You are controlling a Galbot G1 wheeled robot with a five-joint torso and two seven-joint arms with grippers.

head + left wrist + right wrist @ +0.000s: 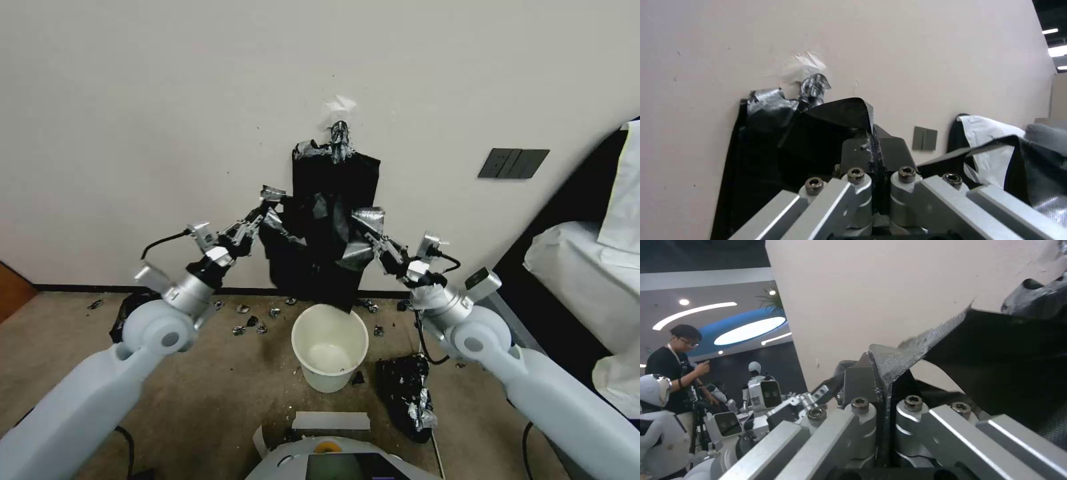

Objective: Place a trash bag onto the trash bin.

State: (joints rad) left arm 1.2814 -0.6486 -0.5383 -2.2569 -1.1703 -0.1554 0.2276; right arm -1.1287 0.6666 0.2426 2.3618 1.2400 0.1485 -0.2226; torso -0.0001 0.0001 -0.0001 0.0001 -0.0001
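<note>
Step in hand, as we judge it: opening the bag out above the bin, with the fitting over the rim not yet done.

Left gripper [265, 212] is raised toward the far wall, left of the hanging stack; its jaws are pressed together on a silver-taped rim corner of the trash bag [319, 227]. The left wrist view shows black film clamped between the two pads [862, 156].

Right gripper [371, 235] is raised likewise on the right, jaws pinching the opposite taped edge; in its wrist view a strip of grey tape and black film rises out of the closed pads [865, 380].

The bag hangs between the two grippers, sagging, in front of the flat bundle of bags [335, 175] fixed to the wall by a hook [339, 137]. We cannot tell whether the held bag is fully free of that bundle.

The trash bin [330, 347] stands on the floor just below the bag's lower edge, upright and empty, apart from the bag.

Black plastic heaps lie on the floor: one to the right of the bin [407, 395], one by the far left [132, 308]. Small scraps [248, 325] are scattered along the wall base.

Next move calls for: both grips kept firm, the mouth spread wider than the bin's rim, and the bag brought down centred over it. Thin film may slip or tear at the tape.
</note>
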